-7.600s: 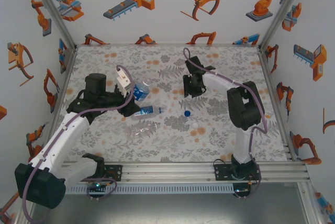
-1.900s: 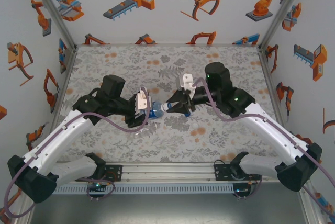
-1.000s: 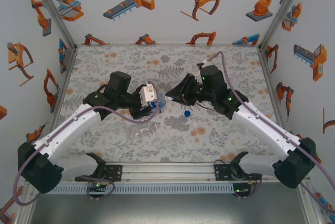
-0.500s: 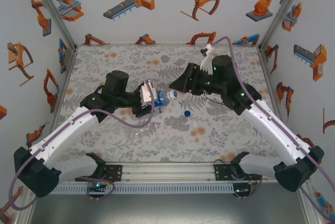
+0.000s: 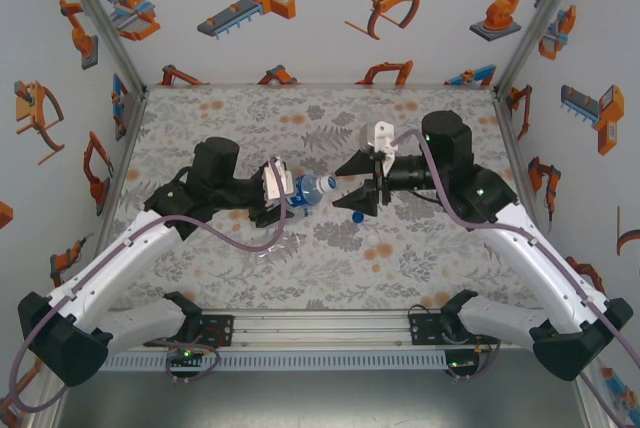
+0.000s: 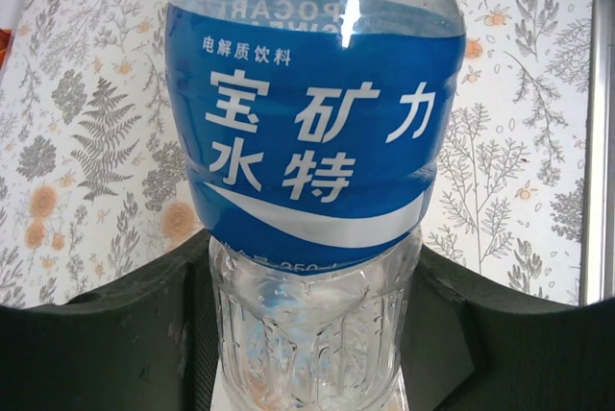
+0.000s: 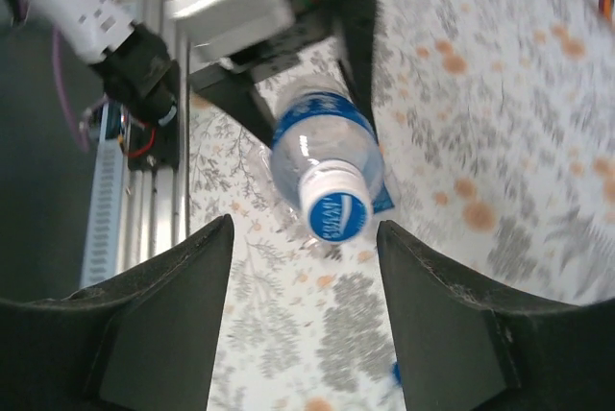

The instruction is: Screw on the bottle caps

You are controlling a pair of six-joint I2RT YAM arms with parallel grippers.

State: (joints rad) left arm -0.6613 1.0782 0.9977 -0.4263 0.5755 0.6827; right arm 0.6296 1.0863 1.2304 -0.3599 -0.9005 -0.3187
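I'm working over the patterned surface [image 5: 200, 118] with both arms reaching inward to meet near its middle. The biggest thing in play is the labelled bottle [image 6: 307, 132], held off the surface on its side with its neck pointing toward the right arm. From the right wrist view its cap [image 7: 338, 211] sits on the neck, and I judge I'm between twists rather than finished, though I can't tell how tight the cap is. To do this well I want the bottle's axis lined up with the right wrist's roll axis. Then I'd bring the right pincer [image 5: 352, 188] straight in until its fingers [image 7: 163, 325] bracket the cap alone. I'd close squarely on the rim, not the neck, and turn without pushing sideways so the thread doesn't cross. The left pincer [image 5: 290, 191] is clenched on the bottle's lower body just below the label, and it must hold firm so the bottle doesn't spin with the cap. The right pincer is released, jaws spread wide on either side of the cap, near it but touching nothing. A clear bottle [image 5: 275, 248] lies on the surface below the left pincer. A loose blue cap [image 5: 357, 216] lies under the right pincer, and a white cap [image 5: 372, 238] just nearer the bases.
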